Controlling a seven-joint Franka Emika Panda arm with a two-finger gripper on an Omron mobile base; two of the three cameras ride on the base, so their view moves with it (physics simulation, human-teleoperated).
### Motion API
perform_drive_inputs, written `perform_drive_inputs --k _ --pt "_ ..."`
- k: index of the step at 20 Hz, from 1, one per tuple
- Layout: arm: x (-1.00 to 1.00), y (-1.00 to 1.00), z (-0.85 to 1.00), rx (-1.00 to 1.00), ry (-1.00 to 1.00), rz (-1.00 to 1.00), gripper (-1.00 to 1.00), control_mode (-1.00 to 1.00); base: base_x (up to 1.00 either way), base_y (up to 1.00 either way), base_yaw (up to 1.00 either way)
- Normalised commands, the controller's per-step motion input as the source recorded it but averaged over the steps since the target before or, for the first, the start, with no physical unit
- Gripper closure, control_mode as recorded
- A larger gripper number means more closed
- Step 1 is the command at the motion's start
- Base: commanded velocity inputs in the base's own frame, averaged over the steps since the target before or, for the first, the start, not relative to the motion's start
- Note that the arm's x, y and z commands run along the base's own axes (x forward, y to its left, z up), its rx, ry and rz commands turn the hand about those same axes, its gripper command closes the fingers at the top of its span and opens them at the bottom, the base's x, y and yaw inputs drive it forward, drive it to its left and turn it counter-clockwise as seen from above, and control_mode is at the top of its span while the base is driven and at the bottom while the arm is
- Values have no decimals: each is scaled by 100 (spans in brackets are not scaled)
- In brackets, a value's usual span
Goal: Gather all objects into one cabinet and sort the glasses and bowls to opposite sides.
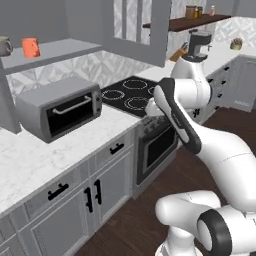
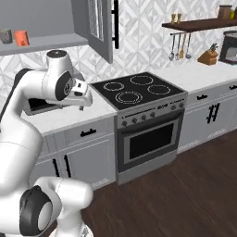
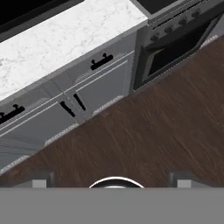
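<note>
No brand, label or legible writing appears on any appliance or vessel.

Work surface: a white marble-patterned countertop (image 1: 35,155) runs over grey drawers (image 1: 55,192) and base cabinets with small black handles. A grey toaster oven (image 1: 60,107) stands on it at about 10 o'clock from the centre of the left base view. Just beside it, toward 2 o'clock, lies a black four-ring cooktop (image 2: 138,90) above a built-in oven (image 2: 150,139). The floor (image 2: 176,194) is dark brown wood planking; the wall behind carries a grey-and-white geometric tile.

Task objects: on the grey cabinet shelf (image 1: 55,50), at 11 o'clock in the left base view, stand one bright orange mug (image 1: 30,47) and, just beside it toward 9 o'clock, a pale grey-beige mug (image 1: 4,45). The cabinet door (image 2: 95,25) stands swung open, its long black bar handle (image 2: 115,23) vertical.

Room: a dark wooden wall shelf (image 2: 199,24) at 1 o'clock in the right base view bears small jars; utensils hang below it, and a knife block (image 2: 207,56) sits on the far counter.

End effector: the gripper (image 3: 111,181) points down at the floor before the base cabinets, its fingertips (image 3: 41,181) set wide apart with nothing between them.
</note>
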Motion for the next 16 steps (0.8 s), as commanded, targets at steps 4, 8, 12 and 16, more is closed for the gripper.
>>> perform_drive_inputs --k 4,8,12,16 --pt "0 0 0 0 0 0 -100 100 -8 -3 -10" --pt "0 0 0 0 0 0 -100 100 0 -33 -80" --pt "0 0 0 0 0 0 -100 100 0 -10 -95" --pt "0 0 0 0 0 0 -100 100 -11 -2 -22"
